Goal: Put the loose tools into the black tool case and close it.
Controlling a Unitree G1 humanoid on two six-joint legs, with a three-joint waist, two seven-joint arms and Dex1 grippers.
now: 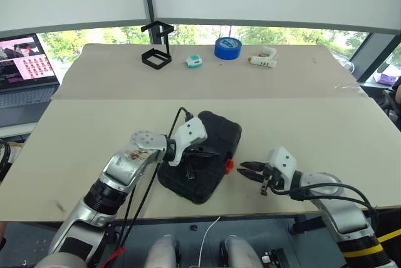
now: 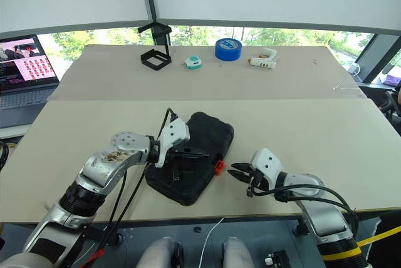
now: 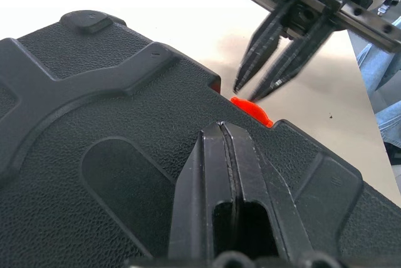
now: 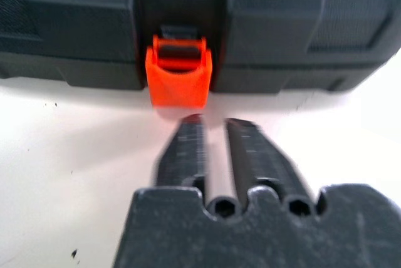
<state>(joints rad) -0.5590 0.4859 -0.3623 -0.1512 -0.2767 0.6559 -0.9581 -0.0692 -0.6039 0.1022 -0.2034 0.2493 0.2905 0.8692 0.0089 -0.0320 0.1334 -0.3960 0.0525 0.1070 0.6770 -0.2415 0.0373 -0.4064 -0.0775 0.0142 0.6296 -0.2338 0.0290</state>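
The black tool case (image 1: 220,135) lies closed on the near half of the table, slanted, with its orange latch (image 1: 229,166) on the right side. My left gripper (image 1: 216,153) is shut and rests on the lid (image 3: 125,124), with nothing held. My right gripper (image 1: 244,169) is on the table just right of the latch (image 4: 179,77), pointing at it. Its fingers (image 4: 188,143) stand a little apart with nothing between them, and their tips are close to the latch without touching it. The loose tools are hidden.
On the far half of the table stand a black wire-frame stand (image 1: 156,46), a small teal-and-white object (image 1: 194,61), a big blue tape roll (image 1: 227,47) and a white glue gun (image 1: 263,60). A laptop (image 1: 25,71) sits off the table's left side.
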